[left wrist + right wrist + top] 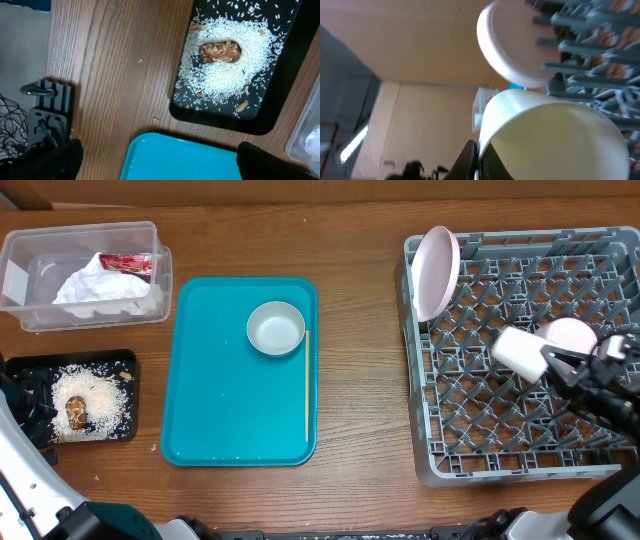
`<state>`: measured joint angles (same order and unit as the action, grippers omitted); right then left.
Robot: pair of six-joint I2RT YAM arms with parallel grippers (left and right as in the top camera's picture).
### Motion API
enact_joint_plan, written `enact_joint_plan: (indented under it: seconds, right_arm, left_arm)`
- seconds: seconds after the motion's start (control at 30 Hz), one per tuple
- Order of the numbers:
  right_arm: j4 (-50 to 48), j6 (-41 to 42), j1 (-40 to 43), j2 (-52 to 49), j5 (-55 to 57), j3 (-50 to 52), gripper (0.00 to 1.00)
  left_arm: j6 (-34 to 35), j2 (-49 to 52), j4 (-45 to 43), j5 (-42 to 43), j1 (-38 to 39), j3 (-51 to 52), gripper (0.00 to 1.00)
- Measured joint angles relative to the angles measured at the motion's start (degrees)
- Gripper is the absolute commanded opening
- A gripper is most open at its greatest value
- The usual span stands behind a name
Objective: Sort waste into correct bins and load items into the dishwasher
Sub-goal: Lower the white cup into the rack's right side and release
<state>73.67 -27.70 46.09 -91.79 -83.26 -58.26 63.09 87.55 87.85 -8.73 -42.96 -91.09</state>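
Right tool (480, 159) pinches rim of white cup (545, 135), cup on its side over dish rack (500, 465) at tabletop's right edge, pink cup (570, 332) just beside.

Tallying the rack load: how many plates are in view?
1. The large plate stands on edge in the dish rack's far-left corner; a pink cup sits mid-right, beside the white cup. The right arm may hide more.

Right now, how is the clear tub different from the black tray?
The clear tub is see-through and deeper; the black tray is dark and shallow. The tub holds a crumpled napkin and a red wrapper; the tray holds rice with a brown lump. Both are rectangular and sit beside the teal tray.
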Motion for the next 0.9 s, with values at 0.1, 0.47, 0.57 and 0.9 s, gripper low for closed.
enact_joint_plan:
  seconds: [0.1,0.47,0.57,0.9]
  right_arm:
    - [-1.7,0.6,-3.6,0.0,0.3,0.0,0.04]
    - [0.1,10.0,-6.0,0.0,10.7,0.0,0.04]
    - [1.1,11.0,-6.0,0.0,13.3,0.2,0.04]
    - [3.2,11.7,-6.0,0.0,17.8,0.2,0.04]
  left_arm:
    - [0.0,0.0,0.0,0.0,0.0,0.0,1.00]
    - [0.0,0.0,0.0,0.0,0.0,0.0,1.00]
    - [0.0,0.0,0.0,0.0,0.0,0.0,1.00]
    - [0.0,0.0,0.0,0.0,0.0,0.0,1.00]
